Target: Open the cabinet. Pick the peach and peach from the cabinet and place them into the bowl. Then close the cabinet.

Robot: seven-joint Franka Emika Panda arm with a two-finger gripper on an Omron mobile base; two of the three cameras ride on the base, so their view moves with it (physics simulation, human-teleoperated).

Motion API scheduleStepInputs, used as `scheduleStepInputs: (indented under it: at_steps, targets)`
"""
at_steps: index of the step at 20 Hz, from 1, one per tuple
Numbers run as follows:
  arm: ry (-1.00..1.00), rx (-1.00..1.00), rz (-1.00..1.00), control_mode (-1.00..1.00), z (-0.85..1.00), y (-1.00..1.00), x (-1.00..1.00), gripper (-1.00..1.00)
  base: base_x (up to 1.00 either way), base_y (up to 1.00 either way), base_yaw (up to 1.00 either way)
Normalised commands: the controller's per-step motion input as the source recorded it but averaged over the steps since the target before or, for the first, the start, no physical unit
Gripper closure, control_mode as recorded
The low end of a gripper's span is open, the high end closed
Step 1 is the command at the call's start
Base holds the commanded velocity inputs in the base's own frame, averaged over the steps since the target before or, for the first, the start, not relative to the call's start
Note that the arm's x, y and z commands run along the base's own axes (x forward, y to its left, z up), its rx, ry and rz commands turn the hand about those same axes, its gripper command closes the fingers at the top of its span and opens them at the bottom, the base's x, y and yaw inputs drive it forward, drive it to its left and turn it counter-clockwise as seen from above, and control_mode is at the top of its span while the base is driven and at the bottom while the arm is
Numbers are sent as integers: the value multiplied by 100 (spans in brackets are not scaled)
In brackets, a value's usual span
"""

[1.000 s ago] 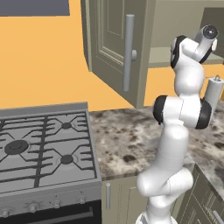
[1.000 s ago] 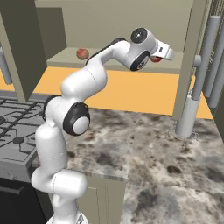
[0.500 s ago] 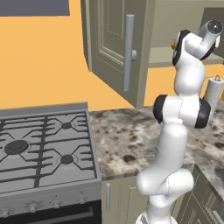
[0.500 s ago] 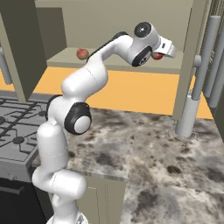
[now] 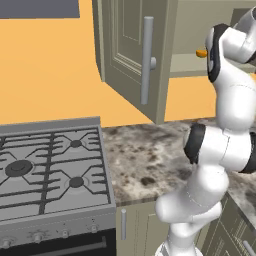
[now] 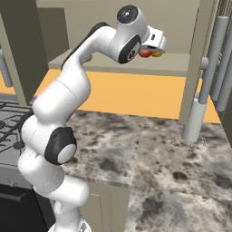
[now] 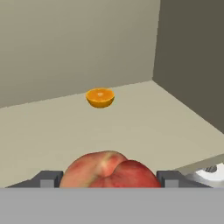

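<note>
While my end effector (image 7: 107, 177) reached into the open cabinet (image 6: 190, 63), the reddish-pink peach (image 7: 109, 170) sat directly between my two finger tips (image 7: 49, 178), right at the near front edge of the cabinet's lower shelf (image 7: 144, 127). The fingers stood fairly wide, one at each flank of the fruit, and looked to be pinching it; the contact itself was hard to make out. From the right base view the same red fruit (image 6: 146, 52) showed tucked under my hand, just above the shelf's front lip.

Another fruit, a halved orange, lay straight ahead of me, deeper on the shelf toward its back wall, well apart from the fruit in my grip and left of the cabinet's right inner side wall. It is round, so no axis mattered for a grasp.

I judged the next move to be a straight pull back out over the worktop (image 6: 149, 154), clearing the open door (image 5: 135, 55).
</note>
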Motion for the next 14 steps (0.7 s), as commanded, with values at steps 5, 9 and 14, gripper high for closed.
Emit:
scheduleStepInputs:
  at_steps: [5, 9, 14]
  targets:
    - [-7, -23, 14, -100, -1, 100, -100, 100, 0, 0, 0]
    - [3, -9, 11, -100, -2, 100, -100, 100, 0, 0, 0]
    - [21, -1, 8, -100, -25, 88, -100, 100, 0, 0, 0]
